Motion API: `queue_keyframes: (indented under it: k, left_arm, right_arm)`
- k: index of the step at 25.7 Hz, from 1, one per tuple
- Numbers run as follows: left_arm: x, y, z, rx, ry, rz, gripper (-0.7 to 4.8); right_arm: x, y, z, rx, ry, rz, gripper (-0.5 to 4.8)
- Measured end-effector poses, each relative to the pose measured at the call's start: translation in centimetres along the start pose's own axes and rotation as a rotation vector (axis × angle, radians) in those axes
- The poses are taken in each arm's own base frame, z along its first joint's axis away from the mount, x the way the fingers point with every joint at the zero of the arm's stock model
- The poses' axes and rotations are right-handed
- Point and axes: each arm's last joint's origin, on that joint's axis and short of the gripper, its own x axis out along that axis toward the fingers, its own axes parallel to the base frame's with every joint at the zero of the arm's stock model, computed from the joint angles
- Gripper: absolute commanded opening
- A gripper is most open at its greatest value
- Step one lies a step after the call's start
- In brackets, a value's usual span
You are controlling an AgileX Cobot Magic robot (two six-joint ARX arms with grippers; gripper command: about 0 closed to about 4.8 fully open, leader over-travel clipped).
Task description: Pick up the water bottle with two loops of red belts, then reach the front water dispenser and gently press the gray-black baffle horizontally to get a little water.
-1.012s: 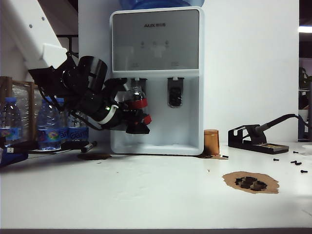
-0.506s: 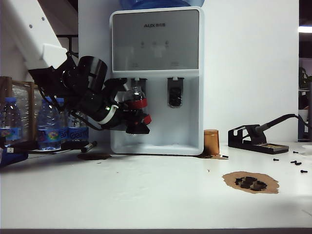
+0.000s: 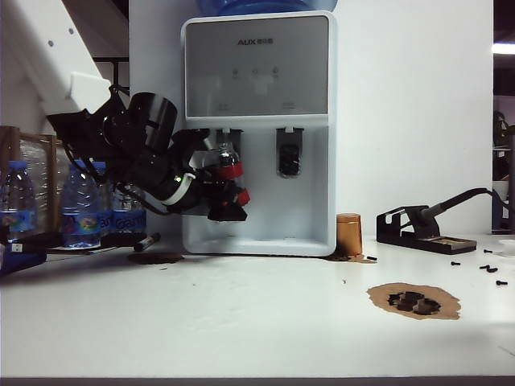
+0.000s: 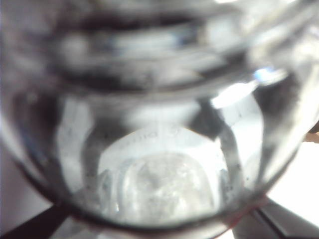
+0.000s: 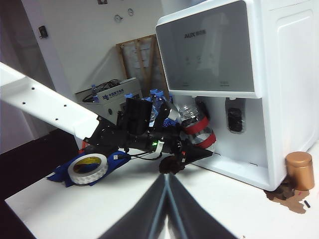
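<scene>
The first part of the task looks finished: the left claw [image 3: 221, 189] pinches the water bottle [image 3: 227, 170] around its body, by the two red bands, and holds it in the air at the water dispenser [image 3: 257, 129], which stands along the far edge of the tabletop [image 3: 241, 322]. The bottle is tilted and its mouth is up in the left bay of the dispenser, where the gray-black baffle should be. I cannot see this baffle itself, because the bottle and the claw cover it; only the similar right paddle [image 3: 289, 153] is visible. So I judge that the press is happening or very near, but whether water already flows I cannot tell.

The exterior view shows the whole scene from the front, also a copper cap [image 3: 348, 235] near the right corner of the dispenser. The left wrist view shows mostly blurred clear glass of the bottle [image 4: 159, 149] very close, nothing of the dispenser. The right wrist view looks from the side and shows the bottle's lean [image 5: 197, 124] clearly. There the right claw [image 5: 166, 191] has its fingers pressed together and is empty, well apart from the dispenser, over the near part of the tabletop.
</scene>
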Motion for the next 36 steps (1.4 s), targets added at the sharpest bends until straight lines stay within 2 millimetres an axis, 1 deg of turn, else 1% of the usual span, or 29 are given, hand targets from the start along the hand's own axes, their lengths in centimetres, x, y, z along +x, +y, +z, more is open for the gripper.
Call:
queue_keyframes:
  k: [10, 12, 16, 19, 24, 26, 27, 29, 32, 36]
  left_arm:
    - [-0.1, 0.0, 0.1, -0.002, -0.001, -0.007, -0.05]
    - [-0.5, 0.2, 0.4, -0.009, 0.008, -0.024, -0.05]
    - [-1.6, 0.5, 1.9, -0.014, 0.017, -0.035, -0.05]
    - [-2.2, 0.5, 1.7, -0.021, 0.024, -0.039, -0.05]
    - [-3.9, -0.2, 1.0, -0.03, 0.03, -0.068, -0.05]
    - [-4.6, -0.7, 0.2, -0.034, 0.036, -0.078, -0.05]
    - [-5.1, -1.0, -0.4, -0.037, 0.042, -0.093, -0.05]
    - [-5.8, -1.4, -0.9, -0.043, 0.055, -0.099, -0.05]
    - [-7.1, -1.8, -0.9, -0.037, 0.036, -0.11, -0.05]
    - [-9.2, -2.7, -0.7, -0.011, -0.041, -0.159, -0.05]
  right_arm:
    - [0.0, 0.0, 0.0, 0.001, 0.002, 0.008, -0.03]
    - [0.0, 0.0, 0.0, 0.0, 0.002, 0.008, -0.03]
    - [0.0, 0.0, 0.0, 0.0, 0.002, 0.008, -0.03]
    - [0.0, 0.0, 0.0, 0.0, 0.002, 0.007, -0.03]
    - [-0.1, -0.1, 0.0, 0.001, -0.005, -0.037, -0.03]
    - [0.0, -0.1, -0.2, 0.002, -0.001, -0.038, -0.03]
    - [0.1, -0.3, -0.7, 0.012, 0.012, -0.041, -0.03]
    - [0.2, -0.6, -1.6, 0.036, 0.045, -0.048, -0.03]
    - [0.3, -0.9, -2.4, 0.054, 0.069, -0.053, -0.03]
    - [0.5, -1.2, -3.2, 0.068, 0.087, -0.065, -0.03]
